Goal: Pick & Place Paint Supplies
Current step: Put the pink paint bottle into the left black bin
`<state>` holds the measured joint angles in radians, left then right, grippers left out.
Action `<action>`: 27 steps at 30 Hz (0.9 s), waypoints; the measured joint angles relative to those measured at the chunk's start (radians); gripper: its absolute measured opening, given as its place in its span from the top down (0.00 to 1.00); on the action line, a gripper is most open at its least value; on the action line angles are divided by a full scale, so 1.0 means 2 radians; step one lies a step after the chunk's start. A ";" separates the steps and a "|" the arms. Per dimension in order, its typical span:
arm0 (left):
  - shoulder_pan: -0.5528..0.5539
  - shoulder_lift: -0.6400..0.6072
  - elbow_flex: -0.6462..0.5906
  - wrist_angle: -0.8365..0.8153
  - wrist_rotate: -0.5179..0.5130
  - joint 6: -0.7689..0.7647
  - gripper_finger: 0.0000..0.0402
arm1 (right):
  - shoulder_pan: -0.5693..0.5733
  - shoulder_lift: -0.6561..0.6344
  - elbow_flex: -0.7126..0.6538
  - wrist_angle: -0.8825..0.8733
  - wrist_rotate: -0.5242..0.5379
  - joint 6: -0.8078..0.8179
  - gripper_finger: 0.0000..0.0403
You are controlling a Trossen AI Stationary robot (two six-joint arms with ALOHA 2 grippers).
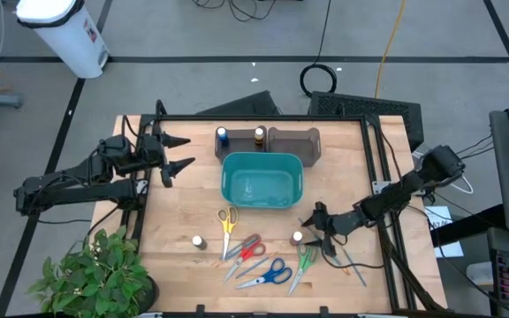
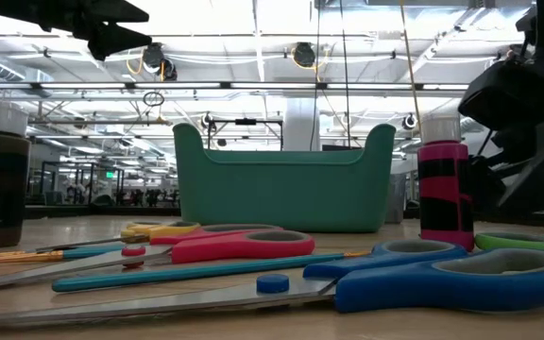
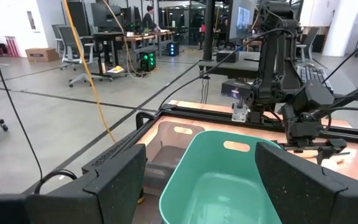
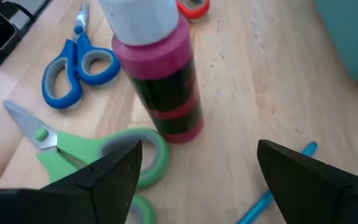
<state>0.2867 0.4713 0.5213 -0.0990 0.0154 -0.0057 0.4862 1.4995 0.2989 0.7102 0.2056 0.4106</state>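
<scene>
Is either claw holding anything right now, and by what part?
Nothing is held. The right claw is open, just short of the pink paint bottle; the left claw is open above the table's left side.

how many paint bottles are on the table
4: a blue bottle and an amber bottle behind the teal bin, a small white-capped bottle front left, a pink white-capped bottle beside the right hand.

Both arms are dark, nearly black, built of slim jointed segments with black cables looping along them. The left gripper (image 1: 177, 153) ends in two pointed, wedge-shaped fingers (image 3: 115, 178) of matte, finely speckled black plastic; the right gripper (image 1: 318, 227) has matching dark angular fingers (image 4: 112, 166).
</scene>
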 joint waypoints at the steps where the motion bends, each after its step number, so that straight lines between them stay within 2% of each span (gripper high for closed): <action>1: 0.000 0.000 0.000 0.000 0.000 0.000 0.23 | 0.000 0.005 0.000 0.007 0.000 -0.001 0.22; 11: 0.000 0.000 0.000 0.000 0.000 -0.002 0.23 | 0.000 0.063 0.030 0.028 0.000 -0.004 0.22; 20: 0.000 0.000 0.000 0.000 0.000 0.001 0.23 | 0.000 0.108 0.034 0.113 0.001 -0.006 0.22; 27: 0.000 0.000 0.000 0.000 0.000 0.001 0.23 | 0.000 0.136 0.047 0.122 0.001 -0.018 0.23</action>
<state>0.2863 0.4713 0.5217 -0.0999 0.0156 -0.0032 0.4866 1.7713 0.3930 0.9541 0.2081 0.3740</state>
